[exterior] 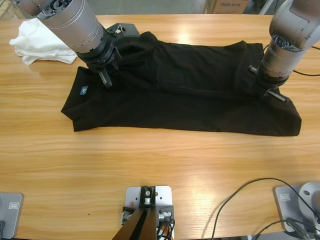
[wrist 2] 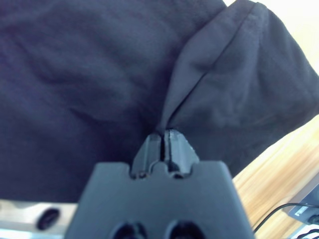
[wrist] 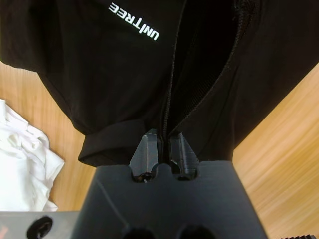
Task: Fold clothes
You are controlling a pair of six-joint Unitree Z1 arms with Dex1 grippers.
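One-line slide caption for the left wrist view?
Left hand pinching a fold of the black polo shirt, white garments beside it on the wooden table.

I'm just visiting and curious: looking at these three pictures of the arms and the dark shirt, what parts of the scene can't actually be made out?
- High view: the spot where the left gripper pinches the black shirt is partly covered by the arm's own wrist.
- High view: the right gripper is likewise partly hidden under its wrist.
- High view: the white garments are partly covered by the left arm.
- Right wrist view: shirt fabric fills most of the frame, hiding the table beneath.
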